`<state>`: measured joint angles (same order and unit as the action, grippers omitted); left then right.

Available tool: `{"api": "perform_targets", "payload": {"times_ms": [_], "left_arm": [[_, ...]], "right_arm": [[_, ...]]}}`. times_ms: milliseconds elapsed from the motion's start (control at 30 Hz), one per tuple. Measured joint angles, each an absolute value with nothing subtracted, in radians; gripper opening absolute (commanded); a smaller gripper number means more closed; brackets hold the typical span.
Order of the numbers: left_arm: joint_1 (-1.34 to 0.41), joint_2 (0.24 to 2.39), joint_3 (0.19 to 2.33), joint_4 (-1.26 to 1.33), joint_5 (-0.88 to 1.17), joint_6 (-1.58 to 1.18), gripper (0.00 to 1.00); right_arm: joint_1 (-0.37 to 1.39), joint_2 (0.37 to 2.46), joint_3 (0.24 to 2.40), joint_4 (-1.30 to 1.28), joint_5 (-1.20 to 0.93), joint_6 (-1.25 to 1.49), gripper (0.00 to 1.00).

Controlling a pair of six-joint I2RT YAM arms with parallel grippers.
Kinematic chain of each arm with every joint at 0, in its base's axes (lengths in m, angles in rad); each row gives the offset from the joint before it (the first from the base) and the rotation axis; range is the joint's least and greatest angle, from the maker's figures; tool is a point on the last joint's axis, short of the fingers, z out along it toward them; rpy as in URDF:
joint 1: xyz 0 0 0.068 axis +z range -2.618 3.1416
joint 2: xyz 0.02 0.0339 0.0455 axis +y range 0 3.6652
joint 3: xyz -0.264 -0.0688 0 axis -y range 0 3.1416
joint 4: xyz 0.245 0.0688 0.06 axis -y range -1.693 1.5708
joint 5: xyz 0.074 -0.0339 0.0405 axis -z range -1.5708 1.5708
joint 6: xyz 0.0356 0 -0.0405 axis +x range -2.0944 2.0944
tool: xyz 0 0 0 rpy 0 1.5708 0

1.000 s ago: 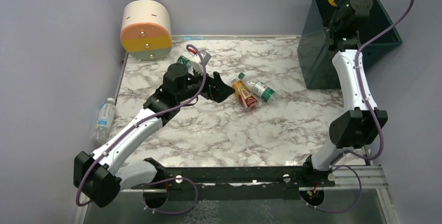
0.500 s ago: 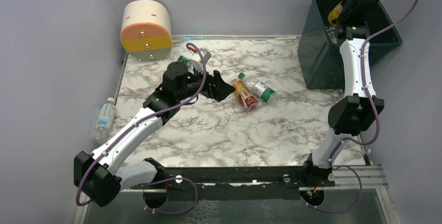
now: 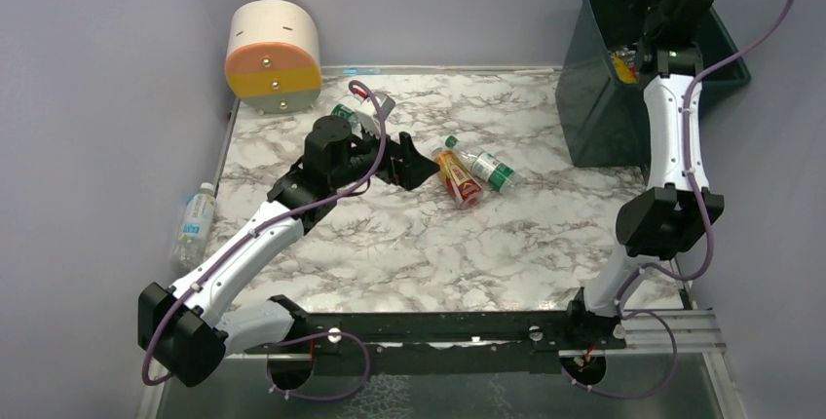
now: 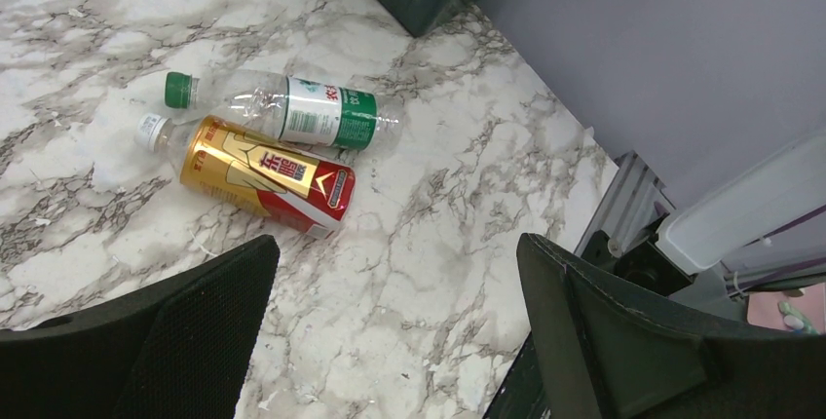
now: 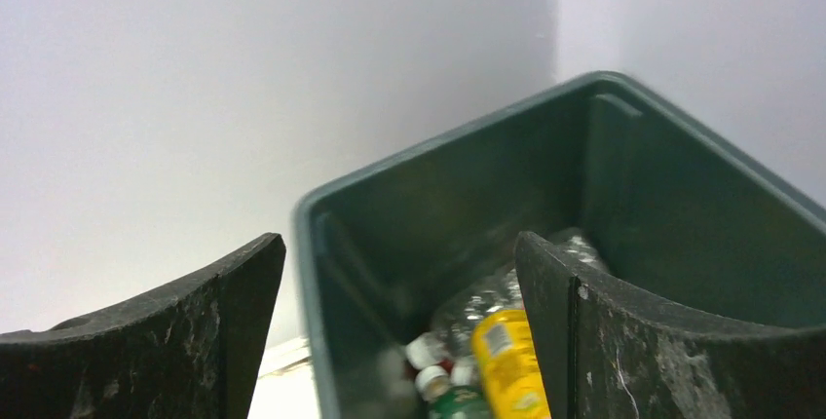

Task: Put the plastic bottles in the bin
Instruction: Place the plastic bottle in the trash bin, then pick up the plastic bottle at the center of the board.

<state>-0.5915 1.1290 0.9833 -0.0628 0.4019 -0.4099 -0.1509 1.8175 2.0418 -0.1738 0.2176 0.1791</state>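
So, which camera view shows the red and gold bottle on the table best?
The left wrist view: the red and gold bottle lies large and unobstructed, label clear, beside the green-label bottle. The top external view shows it small, near the left gripper. The right wrist view shows only the bin.

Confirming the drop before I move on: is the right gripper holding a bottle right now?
No, the right gripper hangs open and empty above the bin, with a yellow bottle lying inside it.

Chinese characters on the gold-and-red bottle [image 4: 263,173] and green-labelled bottle [image 4: 326,114].
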Motion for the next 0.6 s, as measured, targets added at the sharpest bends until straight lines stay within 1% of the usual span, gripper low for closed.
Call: {"api": "perform_targets", "payload": {"times_ms": [133, 233, 300, 467, 600], "left_arm": [[-0.591, 1.136, 0.983, -0.062, 0.401, -0.411, 0.99], [-0.591, 1.151, 0.983, -0.062, 0.4, -0.415, 0.99], [-0.591, 1.165, 0.983, -0.063, 0.4, -0.42, 0.99], [-0.591, 1.196, 0.983, -0.075, 0.388, -0.429, 0.99], [-0.591, 1.211, 0.98, -0.096, 0.368, -0.437, 0.99]], "right_arm": [[-0.138, 1.742, 1.995, -0.173, 0.052, 0.231, 0.9], [-0.095, 1.691, 1.981, -0.174, -0.023, 0.238, 0.89], [-0.021, 1.671, 1.982, -0.178, -0.039, 0.219, 0.89], [0.226, 1.662, 1.967, -0.226, -0.074, 0.158, 0.89], [0.309, 1.628, 1.84, -0.242, -0.119, 0.156, 0.88]]}}
